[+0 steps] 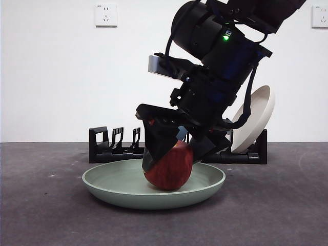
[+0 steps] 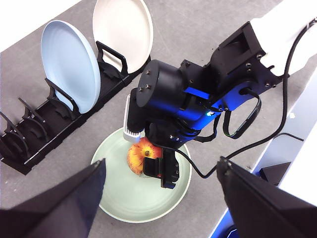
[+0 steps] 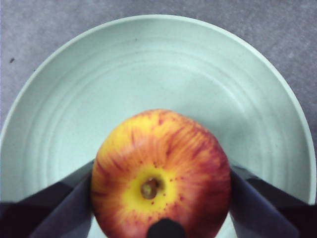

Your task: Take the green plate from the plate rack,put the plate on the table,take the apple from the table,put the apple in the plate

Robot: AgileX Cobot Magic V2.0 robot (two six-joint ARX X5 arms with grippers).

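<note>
Jaws first: the right gripper (image 1: 171, 148) has its two black jaws pressed against opposite sides of the apple (image 1: 169, 168), so it's clamped on the fruit, spread only as wide as the apple itself. The right wrist view shows this best, with a jaw touching each flank of the apple (image 3: 161, 173) and the stem dimple facing the camera. No gap visible between jaw and skin on either side.

Progress-wise, I'd say this is nearly finished. The green plate (image 1: 154, 192) is already out of the plate rack (image 1: 110, 146) and lying flat on the table (image 1: 46, 205), just in front of the rack. The apple sits inside the plate, and from the front view its bottom looks like it's touching the plate floor, a bit off centre. So the plate steps look done and the apple is basically where it belongs. What's left, as far as I can judge, is letting go and lifting the arm clear without nudging the apple so it rolls.

The left gripper (image 2: 161, 198) hangs well above the scene with its jaws spread wide and nothing between them, just waiting.

Still in the rack: a blue plate (image 2: 69, 64) and a beige plate (image 2: 124, 32), both upright in their slots behind the green one.
</note>
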